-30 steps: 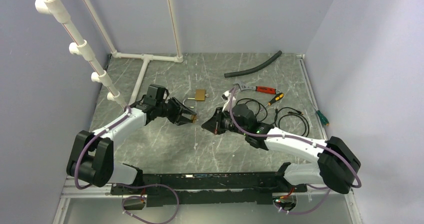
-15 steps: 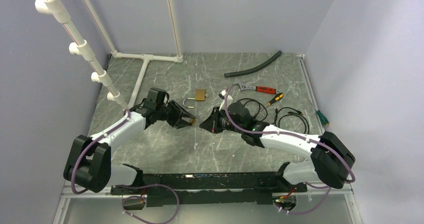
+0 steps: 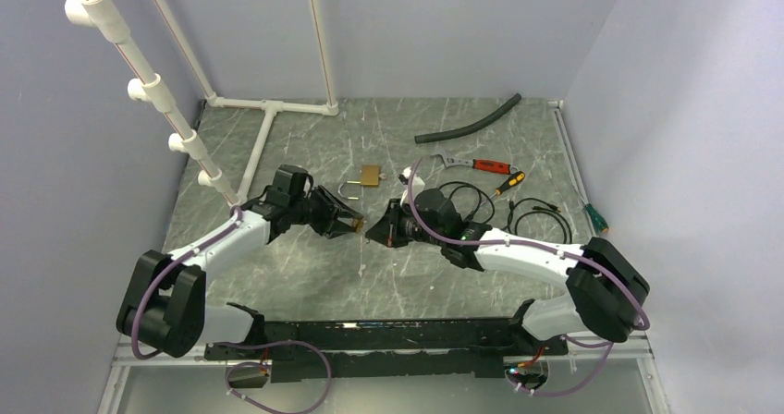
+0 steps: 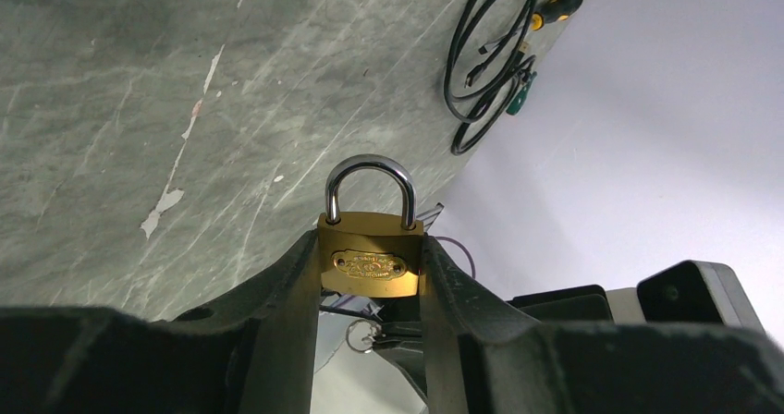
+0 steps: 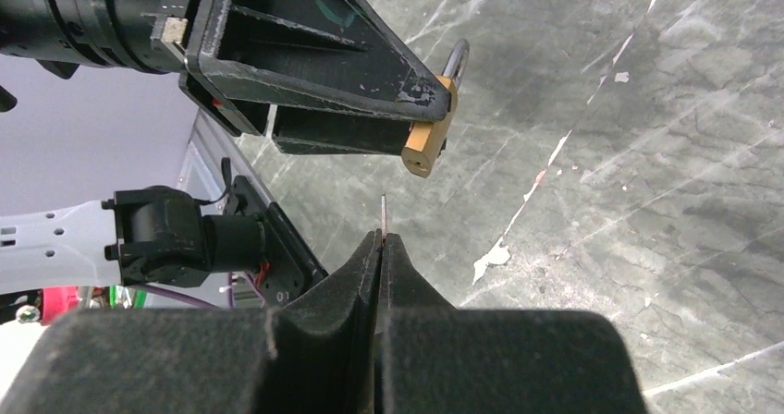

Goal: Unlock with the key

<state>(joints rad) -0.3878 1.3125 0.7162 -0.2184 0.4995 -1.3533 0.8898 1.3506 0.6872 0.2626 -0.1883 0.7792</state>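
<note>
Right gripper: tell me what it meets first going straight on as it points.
Likely the brass padlock held by the left gripper: the key in the right gripper points toward its underside, though depth is unclear.

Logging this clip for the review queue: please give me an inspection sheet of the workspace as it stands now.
Surface: grey marbled table, streaked with white marks.
Job's things: key pinched upright, its tip just short of the held padlock, with a gap between them; shackle closed.
Clutter: second padlock, black hose, red-handled tool, screwdriver and green-handled tool, all lying on the table.
Grippers: left pincer clamps the held padlock by its sides; right pincer is shut on the key.
Cables: black coils on the table's right side.
Surroundings: white pipe frame, lilac walls.
</note>
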